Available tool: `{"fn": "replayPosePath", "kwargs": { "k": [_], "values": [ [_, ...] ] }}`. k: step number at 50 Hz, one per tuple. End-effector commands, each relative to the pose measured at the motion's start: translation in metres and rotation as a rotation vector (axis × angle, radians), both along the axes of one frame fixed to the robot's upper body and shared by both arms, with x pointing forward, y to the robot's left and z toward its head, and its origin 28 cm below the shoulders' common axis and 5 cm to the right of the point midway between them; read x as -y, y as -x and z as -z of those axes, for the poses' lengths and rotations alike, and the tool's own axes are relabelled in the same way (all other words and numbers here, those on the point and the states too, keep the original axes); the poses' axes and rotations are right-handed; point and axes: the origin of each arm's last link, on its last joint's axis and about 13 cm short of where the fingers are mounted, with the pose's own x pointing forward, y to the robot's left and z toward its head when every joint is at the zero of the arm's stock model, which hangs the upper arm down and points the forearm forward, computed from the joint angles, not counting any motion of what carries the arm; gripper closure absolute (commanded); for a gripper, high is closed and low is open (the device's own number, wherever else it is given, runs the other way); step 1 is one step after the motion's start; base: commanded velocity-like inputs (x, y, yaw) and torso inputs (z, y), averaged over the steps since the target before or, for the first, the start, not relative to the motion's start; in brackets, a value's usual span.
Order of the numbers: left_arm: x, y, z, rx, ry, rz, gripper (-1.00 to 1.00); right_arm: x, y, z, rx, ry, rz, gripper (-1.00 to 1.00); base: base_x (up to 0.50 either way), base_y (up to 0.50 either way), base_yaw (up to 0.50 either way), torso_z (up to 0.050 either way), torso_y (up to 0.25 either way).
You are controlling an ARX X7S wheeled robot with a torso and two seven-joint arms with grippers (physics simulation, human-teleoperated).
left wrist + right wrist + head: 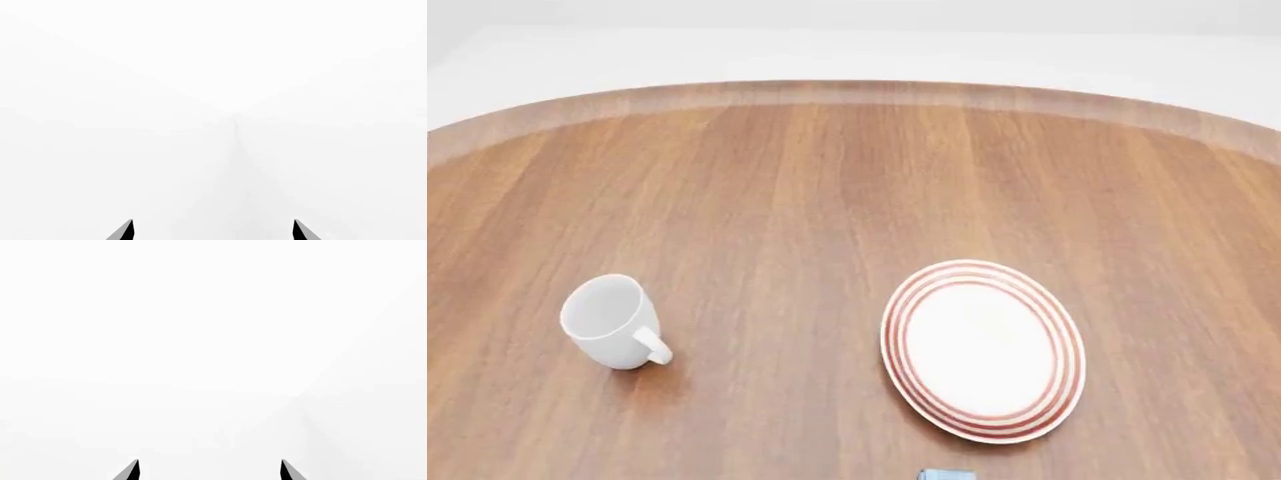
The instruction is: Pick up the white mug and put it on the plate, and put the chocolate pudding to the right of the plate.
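Observation:
The white mug (611, 322) stands upright at the left of the round wooden table (827, 190), its handle turned toward the near right. The plate (982, 350), white with red rings, lies flat at the right. Only a sliver of the chocolate pudding (945, 475) shows, at the head view's bottom edge just in front of the plate. Neither arm appears in the head view. My left gripper (213, 231) is open, facing blank white with nothing between its fingertips. The right gripper (210, 471) is open too, with only white wall beyond it.
The table's curved far edge (854, 92) runs across the top of the head view, with white floor or wall behind it. Bare wood lies between the mug and the plate.

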Motion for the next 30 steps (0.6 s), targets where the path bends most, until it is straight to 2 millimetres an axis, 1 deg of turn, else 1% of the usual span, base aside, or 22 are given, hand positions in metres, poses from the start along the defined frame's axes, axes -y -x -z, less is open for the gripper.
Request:
{"fn": "replayPosePath", "kwargs": {
  "k": [1,8,14,22,30],
  "values": [
    [0.007,-0.005,0.008,-0.063,0.018,0.051,-1.00,0.002,0.002,0.001,0.001,0.011,0.020,-1.00,0.00,0.00,0.00,0.000,0.000],
    [0.020,-0.015,0.016,-0.147,0.098,0.152,-1.00,0.002,0.001,0.001,-0.001,0.010,0.019,-1.00,0.00,0.00,0.00,0.000,0.000],
    [0.033,-0.023,0.019,-0.248,0.243,0.316,-1.00,0.001,0.002,0.000,0.000,0.013,0.017,-1.00,0.00,0.00,0.00,0.000,0.000],
    [0.057,-0.037,0.021,-0.409,0.410,0.525,-1.00,0.001,0.001,0.001,-0.001,0.011,0.015,-1.00,0.00,0.00,0.00,0.000,0.000],
    [0.072,-0.046,0.016,-0.539,0.514,0.594,-1.00,0.001,0.002,0.000,-0.002,0.011,0.011,-1.00,0.00,0.00,0.00,0.000,0.000]
  ]
}}
